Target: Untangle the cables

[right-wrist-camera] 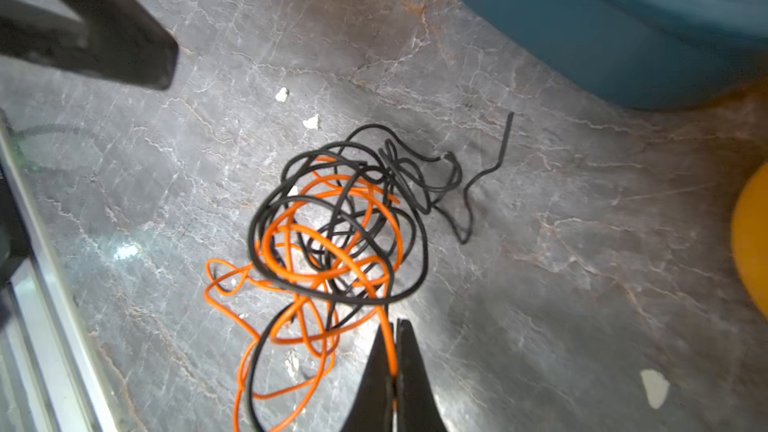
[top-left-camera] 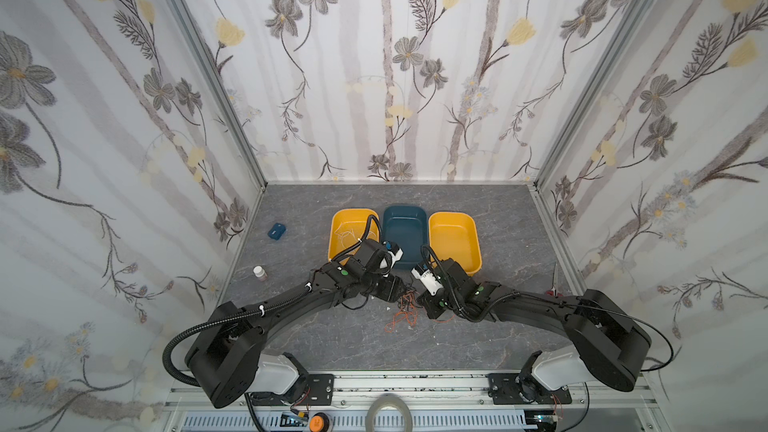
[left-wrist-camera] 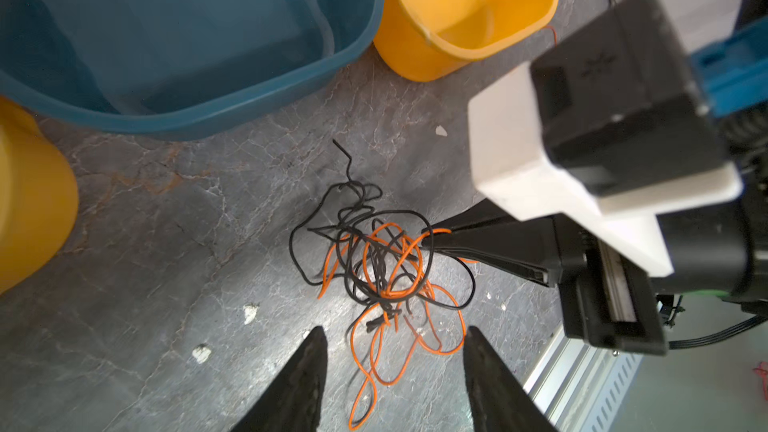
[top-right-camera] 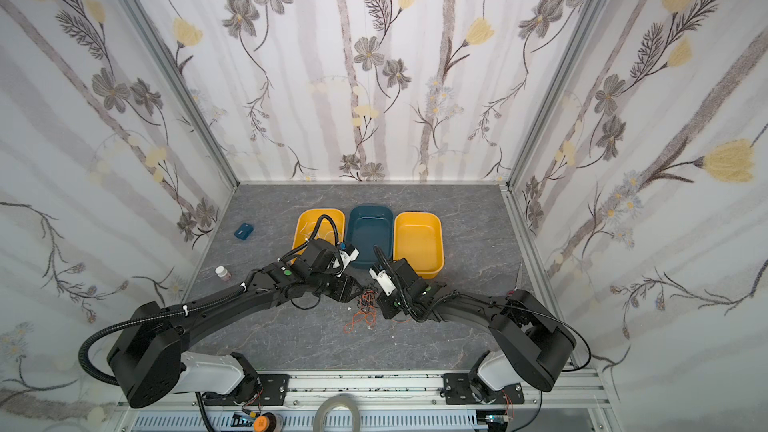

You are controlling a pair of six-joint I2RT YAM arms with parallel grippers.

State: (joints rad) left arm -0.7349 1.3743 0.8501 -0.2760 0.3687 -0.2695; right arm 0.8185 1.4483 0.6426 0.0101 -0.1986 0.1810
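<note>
**Clerk:** Floral-papered walls on three sides, grey marbled desk below. First item?

**Keeper:** Tangle of thin orange and black cables. It lies on the desk between the two arms, near the tubs and touching none.

**Clerk:** Hands?

**Keeper:** Right hand: fingers together, clamped on a strand of the orange cable at the tangle's edge. Left hand: fingers apart, nothing between them, poised over the tangle's other side.

**Clerk:** Step in hand?

**Keeper:** By my reading, parting orange from black. One strand is gripped and the knot is not yet opened. The next move calls for the left hand to close on the black cable alone, then a slow pull apart. A snatched pull would likely tighten the knot or drag the whole lot.

**Clerk:** Counts?

**Keeper:**
- Rounded plastic tubs, three in a row: left yellow tub, teal tub in the middle, right yellow tub.
- Colours in the tangle: two. Separate lengths: cannot tell.
- Thin white wire: seemingly in the left yellow tub, number unclear.
- Small blue block: one.
- Small white bottle: one. Block and bottle both sit well apart from the tangle.
- White crumbs: several, scattered on the desk.
</note>
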